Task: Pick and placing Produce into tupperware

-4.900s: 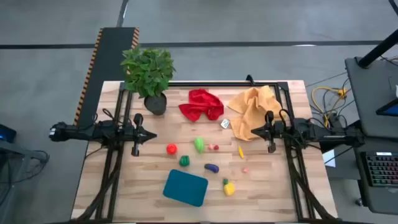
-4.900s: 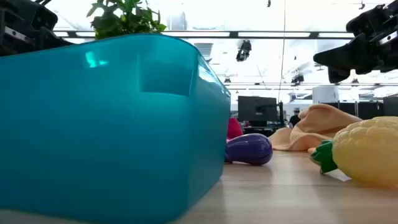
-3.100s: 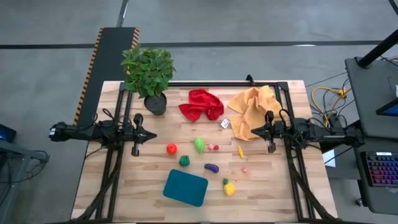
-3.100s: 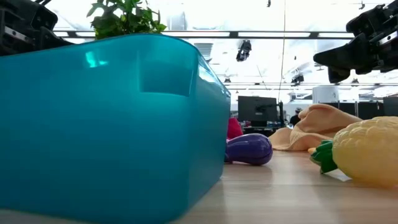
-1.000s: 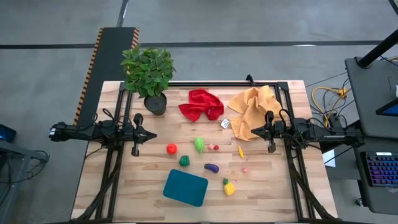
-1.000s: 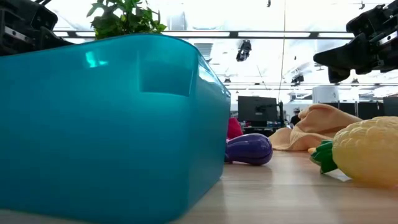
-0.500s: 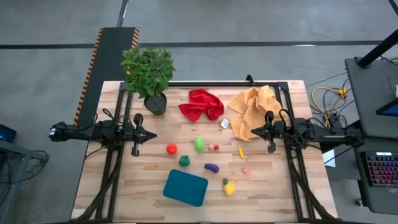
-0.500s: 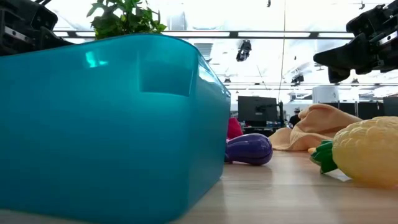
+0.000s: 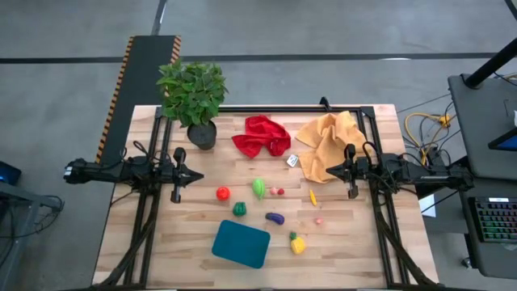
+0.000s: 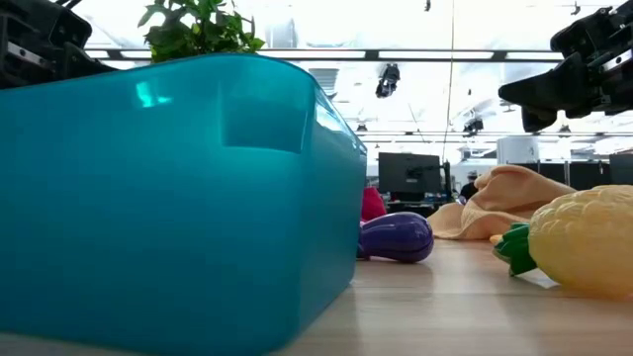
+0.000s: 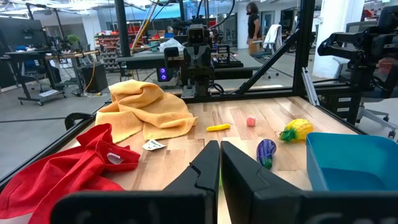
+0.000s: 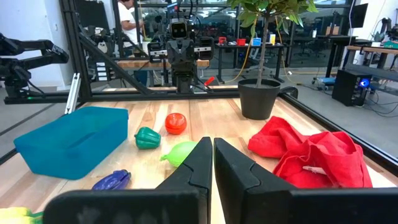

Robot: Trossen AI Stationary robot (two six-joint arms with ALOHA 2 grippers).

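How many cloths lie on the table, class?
2. The red cloth lies at the table's far side beside the potted plant; the yellow cloth lies just right of it, near the right gripper. None appear hidden.

Our left arm stretched level from the tabletop's left side, left claw [image 9: 176, 196] pointing toward the table's middle, fingers [image 11: 206, 163] pressed together, our right arm mirrored on the right side, right claw [image 9: 351, 194] likewise closed and empty.

light: bright, even overhead | shadows: soft | low view: backlit
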